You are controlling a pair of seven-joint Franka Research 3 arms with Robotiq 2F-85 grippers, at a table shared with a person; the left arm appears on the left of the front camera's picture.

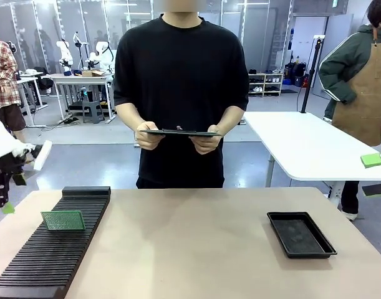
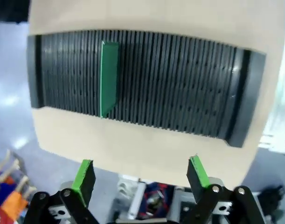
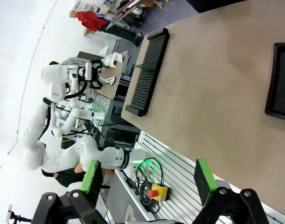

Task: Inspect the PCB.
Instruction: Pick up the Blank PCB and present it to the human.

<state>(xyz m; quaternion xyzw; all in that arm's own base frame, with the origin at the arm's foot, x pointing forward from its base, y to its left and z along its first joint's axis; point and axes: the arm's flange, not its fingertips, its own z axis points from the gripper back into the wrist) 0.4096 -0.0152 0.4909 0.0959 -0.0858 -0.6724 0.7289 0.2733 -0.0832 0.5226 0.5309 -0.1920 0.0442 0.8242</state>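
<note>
The PCB (image 1: 63,220) is a thin green board standing on edge in a slot of the black slotted rack (image 1: 65,249) at the table's left. In the left wrist view the PCB (image 2: 108,77) shows edge-on in the rack (image 2: 179,88), well beyond my left gripper (image 2: 141,172), which is open and holds nothing. My right gripper (image 3: 148,178) is also open and bare, off the table's side, with the rack (image 3: 147,70) and the PCB (image 3: 143,66) far away. A person across the table holds a dark flat clipboard (image 1: 178,132) in both hands.
A black shallow tray (image 1: 300,233) lies at the table's right, and its rim (image 3: 273,79) shows in the right wrist view. My left arm (image 1: 3,165) hangs off the table's left edge. A small green finger pad of my right gripper shows in front of a white table behind.
</note>
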